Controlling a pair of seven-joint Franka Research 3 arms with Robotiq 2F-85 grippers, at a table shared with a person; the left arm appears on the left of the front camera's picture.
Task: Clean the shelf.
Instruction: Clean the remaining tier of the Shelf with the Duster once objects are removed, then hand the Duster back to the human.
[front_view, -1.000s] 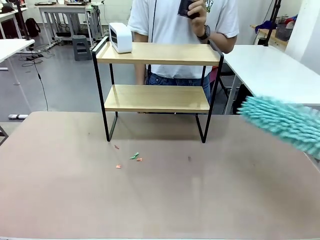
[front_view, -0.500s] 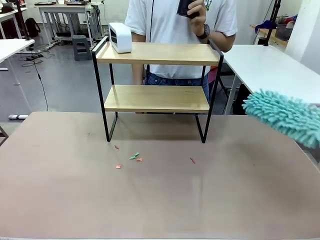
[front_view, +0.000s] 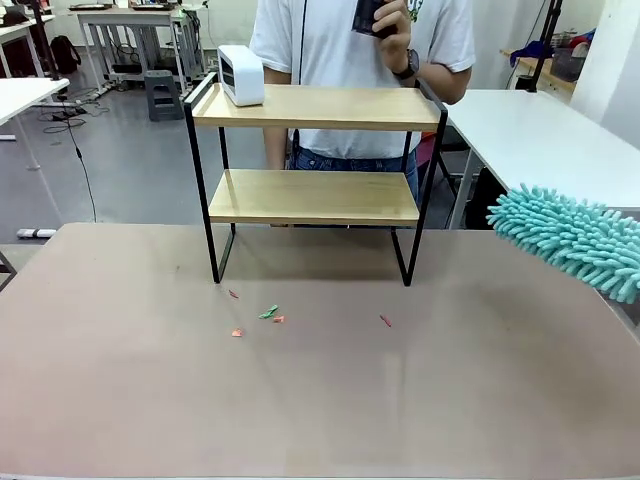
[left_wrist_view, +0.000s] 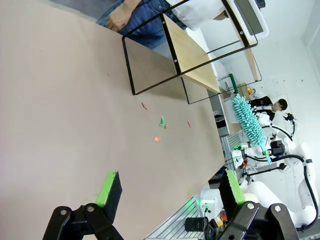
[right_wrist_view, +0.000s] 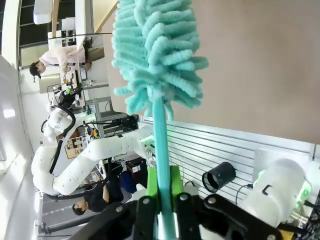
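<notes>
The shelf (front_view: 314, 196) stands at the far middle of the brown table, two light wooden boards in a black frame; the left wrist view shows the shelf (left_wrist_view: 192, 52) too. A teal fluffy duster (front_view: 572, 240) hangs at the right edge, right of the shelf and above the table. My right gripper (right_wrist_view: 162, 192) is shut on the duster's handle (right_wrist_view: 161, 150). My left gripper (left_wrist_view: 167, 187) is open above the table, with nothing between its green pads. Small red and green scraps (front_view: 268, 314) lie on the table in front of the shelf.
A white box-shaped device (front_view: 241, 75) sits on the left end of the top board. A person (front_view: 360, 50) stands behind the shelf, holding a dark object. White tables (front_view: 540, 140) stand to the right and left beyond.
The duster rose and pulled back to the right, then dipped slightly. A red scrap now shows on the table below the shelf's right legs.
</notes>
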